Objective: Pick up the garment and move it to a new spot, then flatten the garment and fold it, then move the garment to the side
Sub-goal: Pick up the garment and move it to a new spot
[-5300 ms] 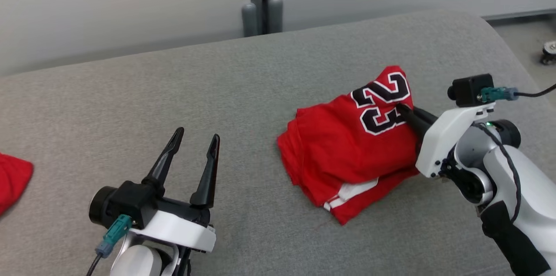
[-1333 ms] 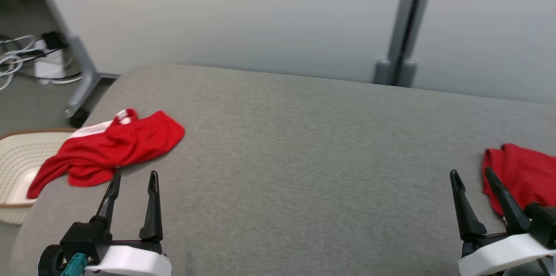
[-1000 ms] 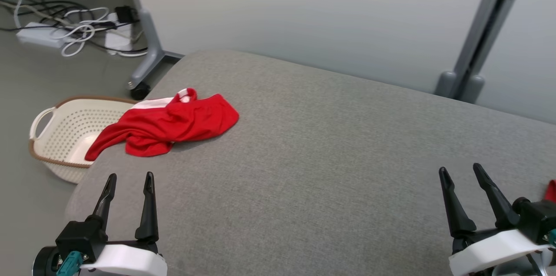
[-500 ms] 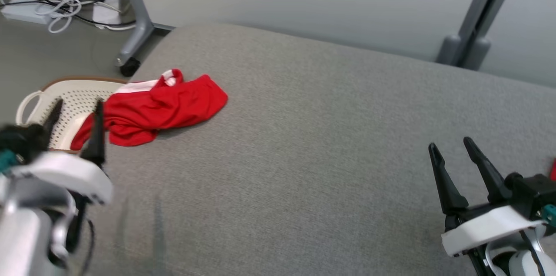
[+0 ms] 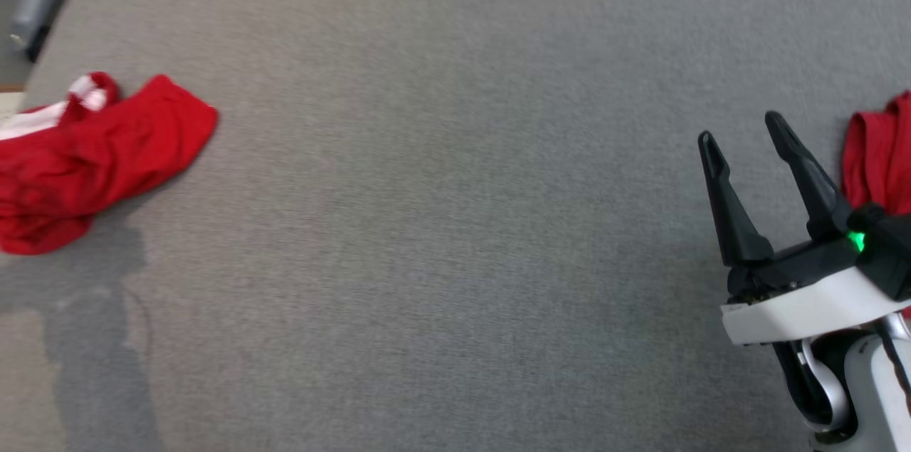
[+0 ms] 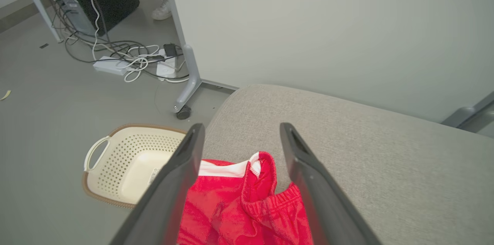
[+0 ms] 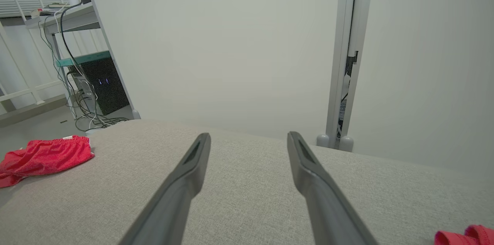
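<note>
Shorts [image 5: 92, 153] crumpled, not yet lifted; we hover left gripper [image 6: 241, 125] over them, right gripper [image 5: 739, 126] idle, all fingers apart; flattening, folding, side-move remain.

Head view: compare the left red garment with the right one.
The left garment lies crumpled with white trim showing; the right garment shows plain red, mostly cut off by the frame. The right garment lies beside the right gripper; the left one lies far from it. Both are red, on the grey surface.
</note>
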Robot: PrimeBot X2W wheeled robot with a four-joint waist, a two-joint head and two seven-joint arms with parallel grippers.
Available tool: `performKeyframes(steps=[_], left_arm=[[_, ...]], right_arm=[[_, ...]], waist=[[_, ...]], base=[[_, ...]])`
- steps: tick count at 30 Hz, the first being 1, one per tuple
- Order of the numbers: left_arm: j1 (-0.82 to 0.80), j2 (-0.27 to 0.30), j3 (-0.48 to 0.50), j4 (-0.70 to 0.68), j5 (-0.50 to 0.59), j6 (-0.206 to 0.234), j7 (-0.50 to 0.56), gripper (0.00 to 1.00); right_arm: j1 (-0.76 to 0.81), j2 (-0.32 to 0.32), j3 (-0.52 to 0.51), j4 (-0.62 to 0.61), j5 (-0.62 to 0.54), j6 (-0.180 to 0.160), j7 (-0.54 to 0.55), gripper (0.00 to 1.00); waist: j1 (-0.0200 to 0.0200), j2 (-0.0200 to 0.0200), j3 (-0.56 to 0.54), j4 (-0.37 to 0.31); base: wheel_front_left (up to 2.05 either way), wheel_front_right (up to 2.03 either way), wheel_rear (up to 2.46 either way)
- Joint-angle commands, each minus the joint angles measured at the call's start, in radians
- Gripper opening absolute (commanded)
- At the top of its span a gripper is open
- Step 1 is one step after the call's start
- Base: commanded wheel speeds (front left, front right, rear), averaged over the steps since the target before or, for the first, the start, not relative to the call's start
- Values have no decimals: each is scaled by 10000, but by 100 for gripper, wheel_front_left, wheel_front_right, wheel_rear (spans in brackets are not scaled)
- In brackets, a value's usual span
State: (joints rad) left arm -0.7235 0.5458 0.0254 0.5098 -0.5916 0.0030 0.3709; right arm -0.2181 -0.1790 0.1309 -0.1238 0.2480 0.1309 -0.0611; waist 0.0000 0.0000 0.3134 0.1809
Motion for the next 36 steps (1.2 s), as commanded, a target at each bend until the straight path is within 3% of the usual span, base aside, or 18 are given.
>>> performKeyframes(steps=[1, 9, 13, 20, 21, 23, 24, 29, 36], left_arm=[[-513, 185, -33, 728, -39, -62, 248, 100], [-1375, 750, -155, 2893, 139, 164, 908, 100], [-1637, 1055, -327, 3765, 455, 304, 742, 100], [-1909, 832, -615, 5202, 285, 136, 1928, 99], [-1947, 796, -662, 5303, 295, 84, 2010, 80], [-2066, 766, -726, 5398, 343, 63, 1916, 18], [-2118, 757, -748, 5456, 365, 23, 1850, 0], [-2277, 885, -905, 5686, 511, -242, 1203, 0], [-2348, 963, -1498, 5817, 874, -1002, 391, 0]], right_arm=[[-298, -70, 32, -168, -34, -2, -4, 100], [-741, 25, 200, -411, -102, -2, -16, 100], [-796, 53, 179, -466, -140, -2, -23, 100], [-652, 102, 104, -366, -135, -2, -26, 100], [-658, 105, 83, -354, -139, -2, -13, 100], [-693, 105, 81, -346, -154, -2, 8, 100], [-714, 100, 103, -339, -150, 0, 11, 100], [-660, 114, 183, -135, -79, -2, -46, 100], [-224, 213, 190, 408, 186, 0, -323, 100]], waist=[[0, 0, 1100, -996], [0, 0, 1860, -1708], [0, 0, 2114, -1978], [0, 0, 2153, -2044], [0, 0, 2141, -2033], [0, 0, 2094, -2004], [0, 0, 2056, -1987], [0, 0, 1581, -1915], [0, 0, 94, -1895]], base=[[0, 0, 0], [0, 0, 0], [0, 0, 0], [0, 0, 0], [0, 0, 0], [0, 0, 0], [0, 0, 0], [0, 0, 0], [0, 0, 0]])
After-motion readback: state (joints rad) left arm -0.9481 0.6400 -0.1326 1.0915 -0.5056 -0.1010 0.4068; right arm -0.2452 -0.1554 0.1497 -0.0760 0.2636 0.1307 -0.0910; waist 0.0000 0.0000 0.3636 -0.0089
